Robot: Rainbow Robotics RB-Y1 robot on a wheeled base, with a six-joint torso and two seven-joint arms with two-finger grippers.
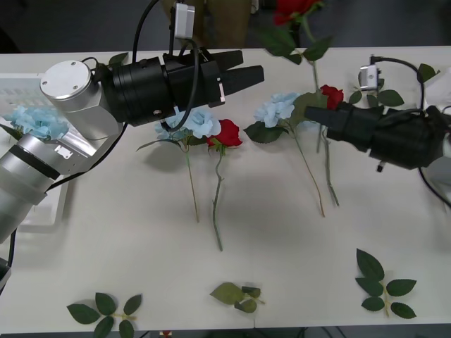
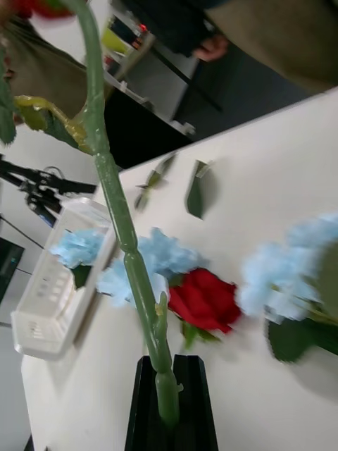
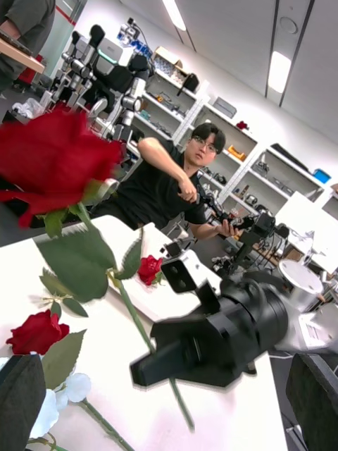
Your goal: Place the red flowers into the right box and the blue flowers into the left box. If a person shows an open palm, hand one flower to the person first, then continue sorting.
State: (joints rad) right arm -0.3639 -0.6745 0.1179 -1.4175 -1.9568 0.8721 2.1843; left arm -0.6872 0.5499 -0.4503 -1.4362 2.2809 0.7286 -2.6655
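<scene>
Rose (image 1: pixel 294 8) tilted, stem slanting, in right gripper (image 1: pixel 315 114), head uppermost.

White table (image 1: pixel 282 267) carries: slotted white basket (image 1: pixel 28 211) at left edge; blue flower (image 1: pixel 197 125) + red rose (image 1: pixel 227 132) lying side by side at centre; another blue flower (image 1: pixel 276 109) + red rose (image 1: pixel 331 94) to the right; leaf sprigs (image 1: pixel 106 313) (image 1: pixel 238 296) (image 1: pixel 384 285) along near edge
</scene>
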